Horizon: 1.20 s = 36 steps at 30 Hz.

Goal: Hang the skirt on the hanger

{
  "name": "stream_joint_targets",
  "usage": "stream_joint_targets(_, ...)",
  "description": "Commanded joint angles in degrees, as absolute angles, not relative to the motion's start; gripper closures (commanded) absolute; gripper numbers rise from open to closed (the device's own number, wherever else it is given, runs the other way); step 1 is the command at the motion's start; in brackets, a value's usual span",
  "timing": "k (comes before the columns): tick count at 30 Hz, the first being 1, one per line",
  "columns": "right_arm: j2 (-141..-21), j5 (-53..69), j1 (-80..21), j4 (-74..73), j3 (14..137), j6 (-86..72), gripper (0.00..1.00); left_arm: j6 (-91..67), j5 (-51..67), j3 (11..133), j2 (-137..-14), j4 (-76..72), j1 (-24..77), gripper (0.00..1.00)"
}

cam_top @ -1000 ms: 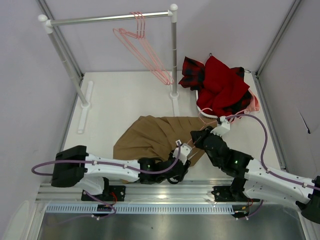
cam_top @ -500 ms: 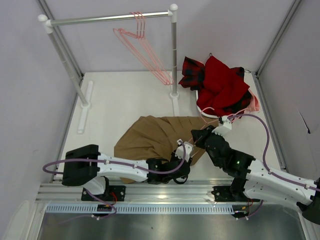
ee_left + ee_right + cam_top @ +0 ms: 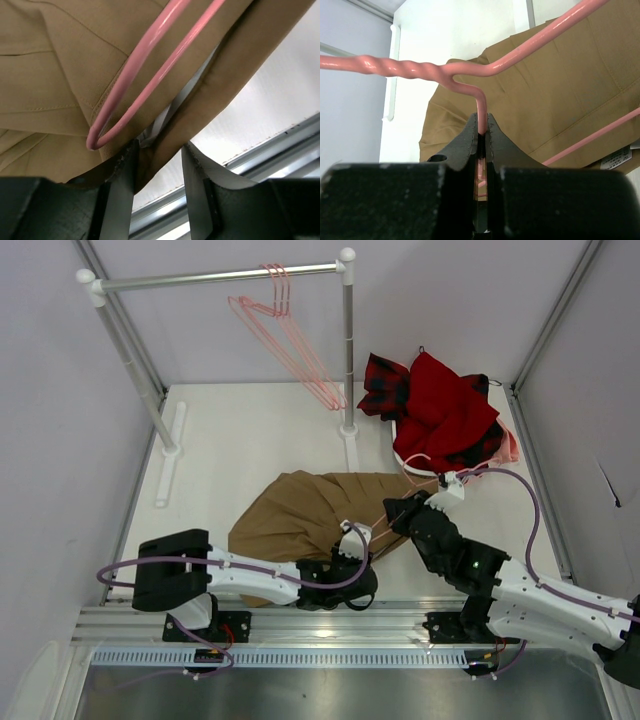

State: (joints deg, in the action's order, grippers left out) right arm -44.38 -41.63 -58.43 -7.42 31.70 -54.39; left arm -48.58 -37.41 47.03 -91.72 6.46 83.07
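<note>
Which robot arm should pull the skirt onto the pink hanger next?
Probably the left arm: its open jaws straddle the skirt edge beside the hanger corner. The right arm is busy, jaws clamped on the hanger.

Your skirt (image 3: 300, 510) read as matt tan woven cloth, smooth, with stitched seams and a paler lining (image 3: 165, 117) at its edge. The hanger (image 3: 395, 66) was glossy pink with a twisted, wire-like neck. The fingers (image 3: 462, 145) of your right gripper (image 3: 481, 125) were matt black, finely grained; the left gripper (image 3: 159, 146) had grey pads (image 3: 122, 180) with rough edges. The rail (image 3: 220, 277) was dull metal, the table (image 3: 250, 430) smooth, matt white.
</note>
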Motion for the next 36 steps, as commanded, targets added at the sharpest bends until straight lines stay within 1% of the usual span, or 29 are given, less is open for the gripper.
stream_joint_targets(1,-44.8,-47.0,-58.5,-4.7,35.3,-54.1,1.00,-51.1,-42.5,46.3,-92.1,6.6,82.7,0.53)
stream_joint_targets(3,-45.6,-47.0,-58.5,-5.0,35.8,-54.5,1.00,-50.7,-42.7,44.7,-91.2,5.5,82.6,0.50)
stream_joint_targets(6,-46.3,-47.5,-58.5,-5.6,36.0,-54.8,1.00,-49.0,-40.9,39.7,-86.7,-0.6,82.6,0.50)
stream_joint_targets(7,-46.4,-47.9,-58.5,-5.8,36.1,-54.9,1.00,-47.7,-40.0,38.4,-85.1,-6.3,82.6,0.50)
stream_joint_targets(10,-46.8,-48.2,-58.4,-6.0,36.1,-55.4,1.00,-46.8,-37.3,31.8,-79.1,-13.1,82.7,0.49)
stream_joint_targets(16,-47.3,-48.8,-58.4,-6.0,36.6,-56.1,1.00,-42.6,-35.4,25.6,-72.1,-20.7,82.7,0.48)
stream_joint_targets(18,-47.5,-48.9,-58.4,-6.4,36.7,-56.6,1.00,-43.9,-36.1,24.4,-71.4,-23.1,82.7,0.45)
stream_joint_targets(22,-47.4,-48.9,-58.5,-6.8,36.9,-57.2,1.00,-45.9,-38.0,27.0,-74.4,-20.5,82.6,0.46)
stream_joint_targets(27,-47.4,-49.3,-58.5,-7.5,37.4,-57.9,1.00,-47.9,-38.4,35.5,-81.3,-12.6,82.8,0.52)
stream_joint_targets(29,-47.5,-49.7,-58.5,-7.8,37.5,-57.9,1.00,-47.8,-38.8,36.9,-82.5,-11.1,83.3,0.53)
stream_joint_targets(36,-48.5,-50.7,-58.5,-9.3,38.1,-58.8,1.00,-44.7,-42.6,40.0,-78.7,-7.6,87.0,0.53)
